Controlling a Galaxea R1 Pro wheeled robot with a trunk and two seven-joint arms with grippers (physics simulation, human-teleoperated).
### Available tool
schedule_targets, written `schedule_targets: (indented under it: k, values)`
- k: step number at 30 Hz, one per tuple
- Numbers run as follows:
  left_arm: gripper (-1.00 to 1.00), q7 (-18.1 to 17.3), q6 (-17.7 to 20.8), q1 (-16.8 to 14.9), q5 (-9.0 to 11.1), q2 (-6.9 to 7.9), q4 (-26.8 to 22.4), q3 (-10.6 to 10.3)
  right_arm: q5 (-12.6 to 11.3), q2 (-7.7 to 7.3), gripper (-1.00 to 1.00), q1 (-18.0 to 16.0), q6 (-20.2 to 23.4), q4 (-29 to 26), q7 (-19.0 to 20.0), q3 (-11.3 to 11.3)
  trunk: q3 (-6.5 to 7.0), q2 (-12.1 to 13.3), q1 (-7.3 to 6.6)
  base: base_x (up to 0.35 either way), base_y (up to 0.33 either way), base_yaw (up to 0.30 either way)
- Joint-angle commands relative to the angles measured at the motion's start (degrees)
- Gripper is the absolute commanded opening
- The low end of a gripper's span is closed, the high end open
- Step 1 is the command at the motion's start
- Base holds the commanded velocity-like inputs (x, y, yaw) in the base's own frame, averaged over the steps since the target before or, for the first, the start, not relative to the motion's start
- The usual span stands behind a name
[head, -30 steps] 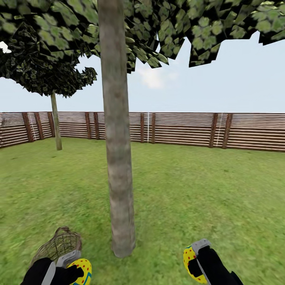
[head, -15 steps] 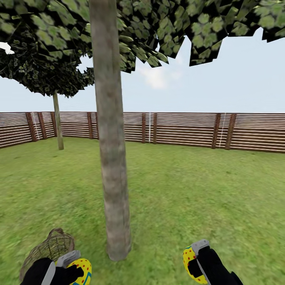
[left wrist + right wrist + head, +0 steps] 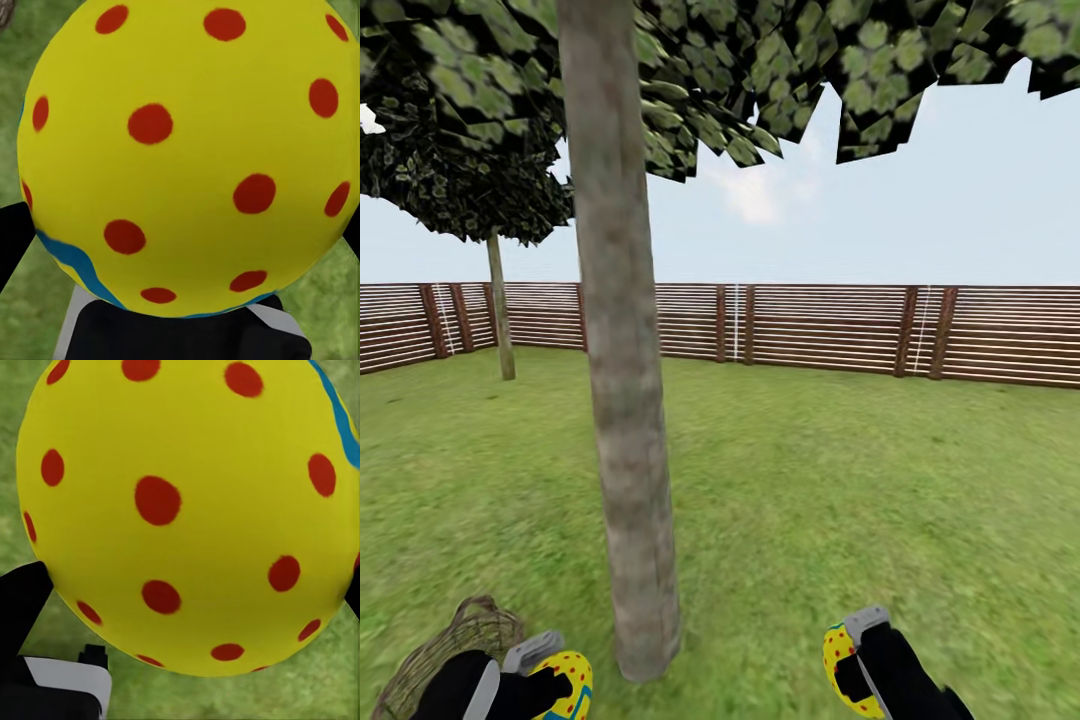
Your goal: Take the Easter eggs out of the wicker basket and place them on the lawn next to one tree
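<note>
Left gripper [image 3: 555, 675]: clamped on a yellow red-dotted egg [image 3: 563, 680], carried low just beside the trunk's base; up close in the left wrist view, egg [image 3: 187, 157] between dark fingers [image 3: 15, 236].
Right gripper [image 3: 850, 665]: clamped on a second egg [image 3: 842, 665], carried low on the trunk's other side; same hold up close in the right wrist view, second egg [image 3: 187, 510] between dark fingers [image 3: 22, 592].
Third egg: unseen; possibly inside the basket, interior hidden.
Wicker basket [image 3: 445, 650]: on the grass at the near left, close to the tree, partly behind the left arm.
Tree [image 3: 622, 400]: thick pale trunk straight ahead, foot near and between the two grippers, leaf clusters overhead.
Lawn [image 3: 840, 480]: green, open, running to a slatted wooden fence [image 3: 830, 330]; thin-trunked tree [image 3: 500, 310] far off at left.
Step in hand: judged as arrival at the chosen tree with two eggs aloft, neither set down yet.
Next move: likely lowering both arms to the grass beside the trunk, opening only once each egg rests; risk of rolling if released high. Then back to the basket for the last one.
</note>
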Motion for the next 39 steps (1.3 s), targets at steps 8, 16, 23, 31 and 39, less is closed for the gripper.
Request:
schedule_targets:
  k: [8,16,23,31,39]
  values:
    - [-1.00,-0.23,0.26,-0.02,-0.07,-0.02,-0.05,0.18,0.56,-0.03,-1.00,-0.03,0.27,0.04,0.33,0.17,-0.03,-0.04,0.05,0.277,-0.090,0.000]
    - [-1.00,-0.23,0.26,-0.02,0.00,0.13,0.31,0.28,0.53,-0.05,-1.00,-0.03,0.27,0.22,0.33,0.17,-0.03,-0.04,0.05,0.237,-0.006,0.000]
    - [-1.00,-0.32,0.52,-0.02,0.07,0.22,-0.03,1.83,0.58,0.11,-1.00,-0.04,0.27,0.22,0.33,0.48,-0.03,-0.04,0.05,0.055,0.000,0.000]
    - [-1.00,-0.25,0.44,-0.02,0.00,0.08,0.27,3.32,0.60,0.12,-1.00,-0.03,0.27,0.18,0.42,0.17,-1.28,-2.85,1.59,0.000,0.000,0.000]
    - [-1.00,0.10,0.51,-0.02,-0.16,0.06,0.83,3.22,0.52,0.12,-1.00,-0.03,0.27,0.14,0.37,0.23,-2.72,-6.06,3.35,0.000,0.000,0.000]
